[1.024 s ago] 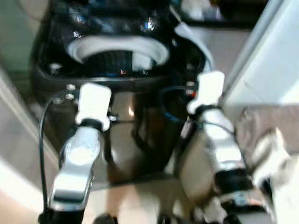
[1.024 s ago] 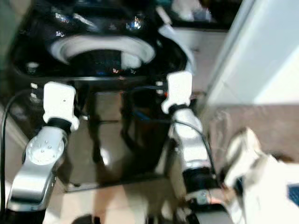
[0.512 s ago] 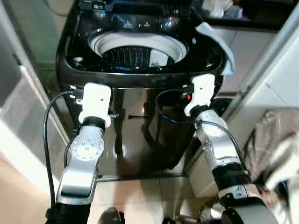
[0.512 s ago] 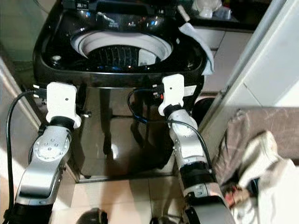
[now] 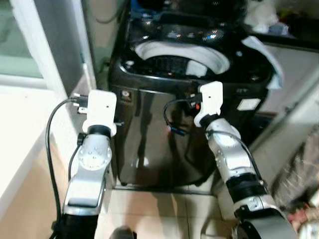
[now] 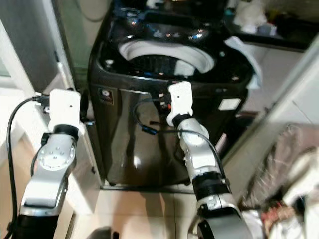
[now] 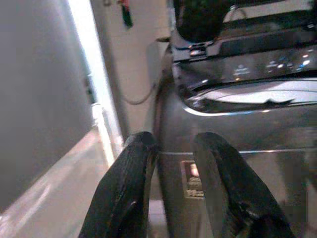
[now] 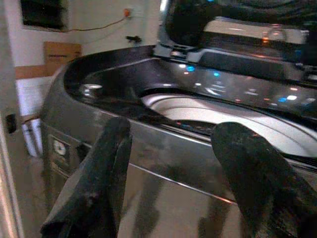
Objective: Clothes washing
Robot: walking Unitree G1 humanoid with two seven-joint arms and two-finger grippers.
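Washing machine [image 5: 184,129] sits dead ahead, lid up, white drum rim [image 6: 167,52] exposed, pale cloth [image 6: 244,55] hanging over its right top edge. Going left to right: white door frame [image 5: 50,55] is tight against the machine's left side, and the left gripper [image 7: 173,163] hovers by that front-left corner, fingers only slightly parted, holding nothing. Right gripper [image 8: 171,148] faces the front top edge, spread wide, empty. Laundry heap [image 6: 284,179] crowds the floor on the right.
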